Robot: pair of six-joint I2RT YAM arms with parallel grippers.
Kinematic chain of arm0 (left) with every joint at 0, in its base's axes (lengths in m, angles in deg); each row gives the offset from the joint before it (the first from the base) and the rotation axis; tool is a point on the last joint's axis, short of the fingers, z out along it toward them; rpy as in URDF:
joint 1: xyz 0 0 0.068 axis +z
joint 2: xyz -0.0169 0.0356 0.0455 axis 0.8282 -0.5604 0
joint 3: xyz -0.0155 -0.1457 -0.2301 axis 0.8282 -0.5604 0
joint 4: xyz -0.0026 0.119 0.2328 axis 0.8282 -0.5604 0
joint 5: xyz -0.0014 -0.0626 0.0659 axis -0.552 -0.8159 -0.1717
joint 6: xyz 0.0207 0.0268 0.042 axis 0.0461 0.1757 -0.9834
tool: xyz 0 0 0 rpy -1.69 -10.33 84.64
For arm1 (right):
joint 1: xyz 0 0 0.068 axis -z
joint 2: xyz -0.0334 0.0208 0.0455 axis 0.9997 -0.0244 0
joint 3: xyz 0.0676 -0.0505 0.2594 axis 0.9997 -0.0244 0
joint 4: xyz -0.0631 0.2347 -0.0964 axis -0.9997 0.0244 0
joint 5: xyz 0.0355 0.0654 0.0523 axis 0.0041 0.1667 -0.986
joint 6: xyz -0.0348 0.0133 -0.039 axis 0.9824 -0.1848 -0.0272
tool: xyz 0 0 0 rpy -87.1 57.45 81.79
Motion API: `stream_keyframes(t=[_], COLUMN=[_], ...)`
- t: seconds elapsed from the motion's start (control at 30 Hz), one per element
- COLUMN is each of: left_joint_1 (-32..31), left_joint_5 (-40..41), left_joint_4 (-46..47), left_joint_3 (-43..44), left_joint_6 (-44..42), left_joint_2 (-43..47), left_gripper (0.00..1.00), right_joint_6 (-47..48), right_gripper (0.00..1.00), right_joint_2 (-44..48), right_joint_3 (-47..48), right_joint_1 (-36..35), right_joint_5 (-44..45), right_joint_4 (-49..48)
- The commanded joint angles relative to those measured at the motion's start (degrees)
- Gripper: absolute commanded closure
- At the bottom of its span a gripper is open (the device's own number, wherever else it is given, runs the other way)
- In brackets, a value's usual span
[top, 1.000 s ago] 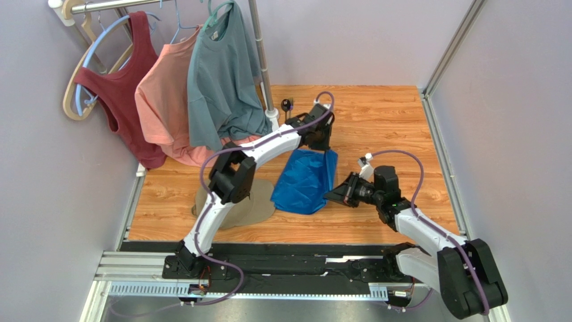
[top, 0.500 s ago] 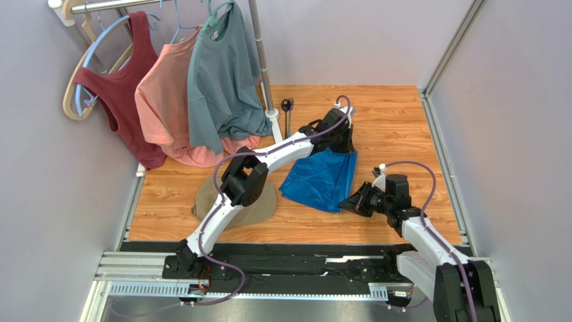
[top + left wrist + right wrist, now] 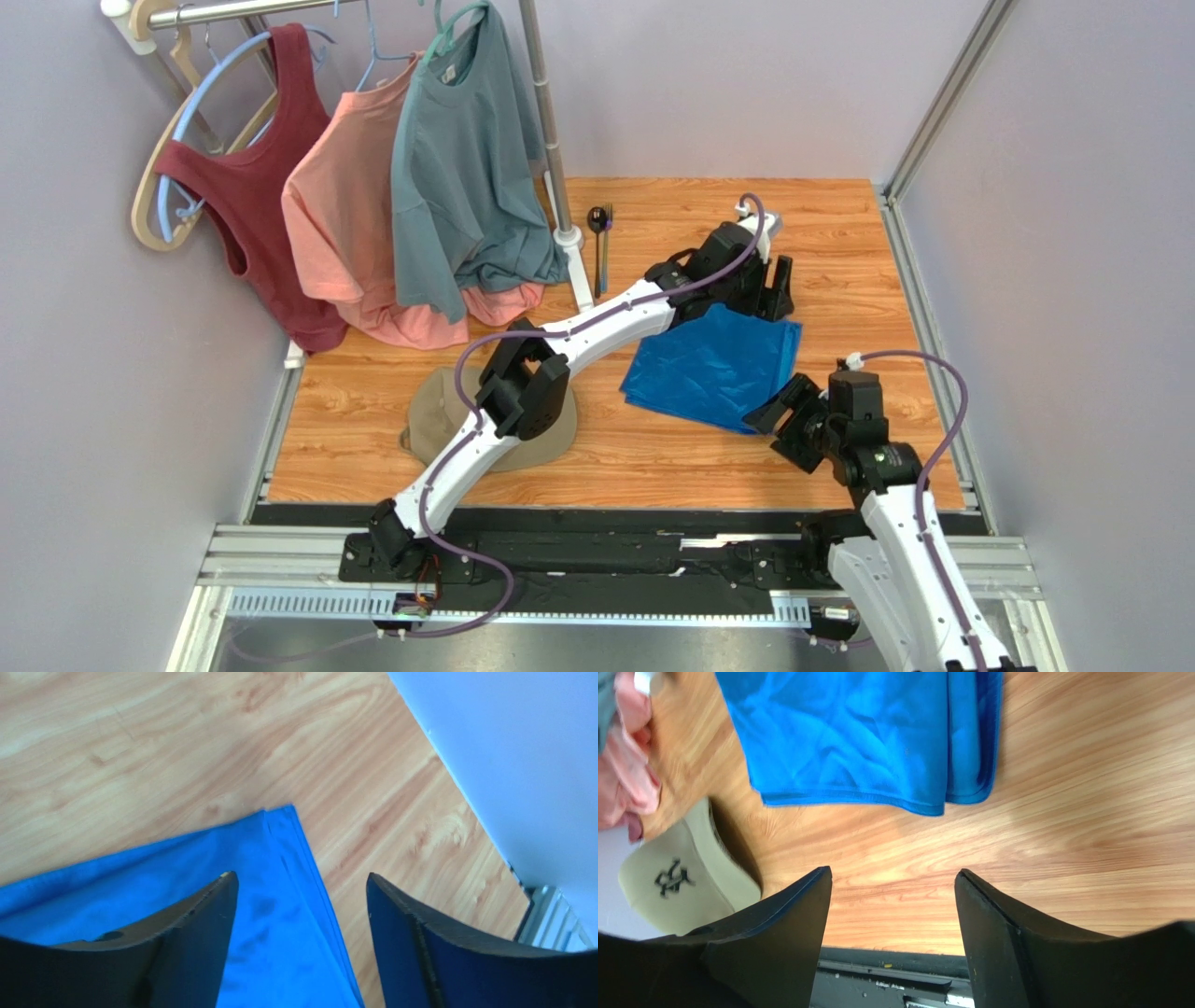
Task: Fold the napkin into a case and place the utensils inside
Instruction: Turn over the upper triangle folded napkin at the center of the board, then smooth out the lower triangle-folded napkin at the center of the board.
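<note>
The napkin (image 3: 713, 367) lies flat on the bench (image 3: 842, 238), a bright blue, slightly shiny cloth folded over on itself. Several layered edges show along its right side and at its far right corner. It makes a broad four-sided packet, not a narrow pouch.

The left gripper (image 3: 300, 876) hangs over the napkin's far right corner. Its jaws are released and spread wide, with that corner lying below and between them. They grasp nothing, and the tips do not touch the cloth. The left arm reaches in from the napkin's near left and passes along its far left edge.

The right gripper (image 3: 892, 871) sits just off the napkin's near right corner, over bare wood, pointing toward the cloth. Its jaws are released too, wide apart with nothing between them, and clear of the cloth's hem.

Left of the napkin, partly under the left arm, lies a tan cap (image 3: 428, 420) with a dark emblem. Beyond the napkin's far left side and well apart from it, the utensils (image 3: 601, 245) lie close together on the wood by the foot of a rack pole (image 3: 547, 126). A dark round bowl shows at their far end, with the tines of a fork beside it. Farther left of the napkin, three garments hang from the rail: a grey-teal T-shirt (image 3: 463, 154), a salmon shirt (image 3: 337, 210) and a dark red tank top (image 3: 260, 168).
</note>
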Motion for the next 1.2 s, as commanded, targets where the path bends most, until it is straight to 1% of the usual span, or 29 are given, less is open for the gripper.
stream_keyframes(t=[0.0, 0.03, 0.07, 0.1, 0.17, 0.23, 0.3, 0.33, 0.37, 0.4, 0.43, 0.47, 0.5, 0.53, 0.57, 0.6, 0.63, 0.67, 0.7, 0.73, 0.8, 0.83, 0.9, 0.93, 0.97, 1.03, 1.07, 1.1, 1.17], left_joint_1=[1.1, 1.6, 2.3, 3.6, 4.6, 5.4, 5.8, 6.2, 6.5, 6.8, 7.0, 7.0, 7.0, 6.4, 5.9, 5.2, 4.3, 2.3, 1.4, 0.6, -1.7, -2.5, -4.2, -4.8, -5.0, -5.9, -6.1, -6.2, -6.2], left_joint_5=[-1.2, -1.3, -1.1, -3.3, -5.9, -4.7, -4.2, -4.1, -4.4, -7.1, -8.5, -9.8, -13.9, -16.8, -19.1, -21.7, -22.4, -22.3, -21.5, -21.3, -20.4, -20.0, -17.8, -16.9, -16.2, -14.8, -13.9, -12.8, -10.2], left_joint_4=[-1.0, -1.5, -5.1, -6.3, -8.0, -9.8, -11.5, -12.0, -13.0, -13.4, -13.2, -12.3, -11.1, -8.8, -4.9, -3.3, -1.5, -0.3, 0.0, 0.8, 3.5, 3.7, 2.7, 2.0, 1.9, 1.0, 0.4, -0.1, -0.7], left_joint_3=[-7.7, -10.1, -10.2, -10.2, -13.2, -18.2, -22.1, -25.7, -27.3, -28.8, -32.0, -33.7, -35.4, -39.2, -40.6, -41.7, -43.4, -43.6, -43.8, -44.2, -44.4, -43.5, -40.8, -39.9, -39.0, -35.9, -34.7, -32.4, -30.6], left_joint_6=[-3.8, -4.5, -4.7, -5.2, -6.5, -6.5, -6.9, -6.6, -6.3, -5.9, -5.2, -4.8, -4.4, -3.2, -2.5, -1.5, -1.2, -0.9, -0.3, 0.3, 1.9, 2.0, 1.9, 2.0, 2.1, 2.1, 1.8, 1.2, 0.4], left_joint_2=[10.9, 12.7, 15.2, 16.4, 20.5, 23.7, 27.8, 28.9, 30.7, 31.4, 32.8, 33.5, 34.1, 34.7, 35.2, 35.2, 35.0, 34.6, 34.2, 33.5, 32.3, 30.6, 28.6, 26.8, 25.8, 23.1, 22.2, 21.3, 19.6], left_gripper=[0.09, 0.01, 0.01, 0.01, 0.02, 0.05, 0.16, 0.26, 0.31, 0.36, 0.47, 0.51, 0.53, 0.53, 0.52, 0.40, 0.36, 0.33, 0.32, 0.33, 0.36, 0.36, 0.37, 0.37, 0.37, 0.37, 0.38, 0.45, 0.53], right_joint_6=[2.3, 2.8, 4.1, 4.8, 6.7, 7.3, 8.7, 9.1, 9.8, 11.0, 11.6, 12.7, 13.8, 13.9, 14.2, 14.1, 13.3, 13.1, 12.8, 12.4, 12.7, 12.6, 12.4, 12.6, 13.5, 14.3, 14.3, 14.8, 15.0], right_gripper=[0.30, 0.30, 0.30, 0.30, 0.29, 0.29, 0.29, 0.29, 0.30, 0.32, 0.36, 0.41, 0.45, 0.48, 0.48, 0.48, 0.51, 0.53, 0.57, 0.62, 0.63, 0.67, 0.69, 0.75, 0.78, 0.91, 0.94, 0.98, 1.00], right_joint_2=[-6.8, -8.2, -9.8, -11.9, -13.7, -17.1, -19.8, -22.9, -25.1, -27.2, -31.3, -32.8, -34.0, -35.6, -36.0, -36.3, -36.7, -37.9, -38.9, -40.2, -44.2, -45.6, -49.3, -50.6, -52.0, -56.7, -58.3, -59.7, -63.9], right_joint_3=[5.8, 6.2, 7.5, 8.5, 10.4, 11.9, 14.0, 15.0, 16.1, 19.0, 20.0, 20.7, 21.9, 22.3, 22.6, 23.3, 23.4, 23.6, 24.1, 25.7, 27.7, 29.8, 31.6, 32.9, 35.7, 38.7, 41.0, 42.4, 44.6], right_joint_1=[5.0, 5.6, 5.5, 7.5, 8.0, 8.6, 8.6, 8.7, 8.6, 8.6, 8.5, 8.4, 8.4, 8.4, 8.8, 10.3, 11.2, 12.6, 15.6, 16.7, 18.7, 19.0, 19.2, 19.2, 19.2, 19.4, 19.4, 19.4, 19.4], right_joint_5=[3.3, 2.0, 2.4, 4.9, 6.0, 8.2, 8.3, 8.0, 6.9, 4.4, 3.9, 2.5, 3.5, 5.1, 6.1, 6.8, 7.1, 4.4, 2.9, 2.3, 0.0, -1.1, -2.1, -2.3, -2.8, -3.9, -4.9, -5.2, -6.6], right_joint_4=[0.2, -1.3, -1.8, -1.7, -3.5, -5.6, -8.4, -9.3, -9.8, -9.5, -7.5, -7.4, -6.1, -5.6, -5.6, -6.0, -6.7, -7.7, -8.9, -9.2, -11.3, -11.8, -13.8, -14.4, -14.6, -14.8, -15.2, -15.1, -14.5])
